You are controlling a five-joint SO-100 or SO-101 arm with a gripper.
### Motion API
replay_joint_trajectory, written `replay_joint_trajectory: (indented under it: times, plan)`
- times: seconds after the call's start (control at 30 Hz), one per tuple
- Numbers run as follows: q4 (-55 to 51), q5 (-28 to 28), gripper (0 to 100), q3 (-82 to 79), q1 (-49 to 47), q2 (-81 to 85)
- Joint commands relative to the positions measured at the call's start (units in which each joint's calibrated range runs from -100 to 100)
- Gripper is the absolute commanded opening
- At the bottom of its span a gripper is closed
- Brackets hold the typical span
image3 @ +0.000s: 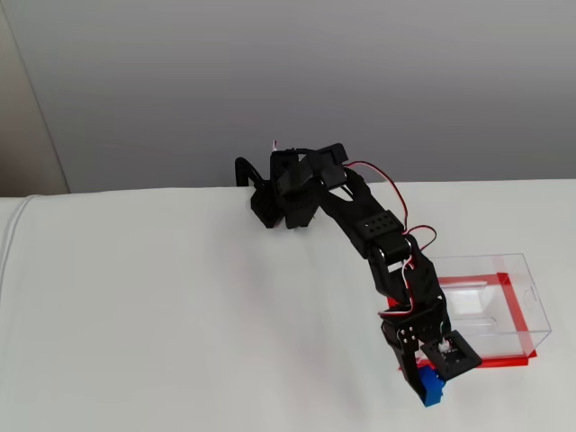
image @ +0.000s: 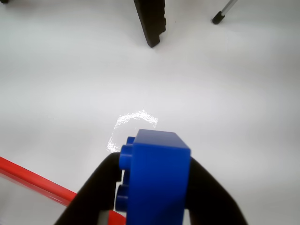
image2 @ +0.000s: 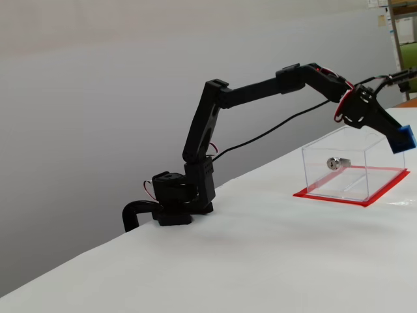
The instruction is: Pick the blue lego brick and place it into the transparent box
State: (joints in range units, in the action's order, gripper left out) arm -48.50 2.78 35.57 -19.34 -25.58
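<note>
My gripper (image: 152, 160) is shut on the blue lego brick (image: 157, 180), which fills the bottom of the wrist view with its studs facing left. In a fixed view the brick (image2: 404, 138) hangs in the air at about the height of the top edge of the transparent box (image2: 345, 163), by its right end. In another fixed view the gripper (image3: 430, 385) and brick (image3: 433, 390) sit just outside the box's (image3: 504, 301) near left corner. The box stands on a red tape outline (image2: 348, 197). A strip of that red tape (image: 33, 180) shows at the wrist view's lower left.
A small silver lock is fixed in the box's wall. The arm's base (image2: 176, 202) is clamped at the table's back edge. A black object (image: 151, 23) and a thin metal leg (image: 222, 14) stand at the far side of the white table.
</note>
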Motion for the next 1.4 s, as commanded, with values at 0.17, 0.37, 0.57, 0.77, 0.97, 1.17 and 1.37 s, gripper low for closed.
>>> replay_joint_trajectory:
  times: [0.17,0.37,0.57,0.77,0.97,1.17,1.37]
  plan:
    - [0.0,-0.1,3,2.3,-1.8,14.2]
    - [0.0,0.4,3,2.2,-4.8,18.2]
    - [0.0,0.4,3,-0.9,-10.1,20.4]
    - [0.0,0.5,3,-11.4,-16.9,26.1]
    - [0.0,0.5,3,-22.3,-24.2,30.6]
    - [0.0,0.5,3,-26.5,-29.9,30.7]
    - [0.9,0.6,3,-26.1,-33.0,28.4]
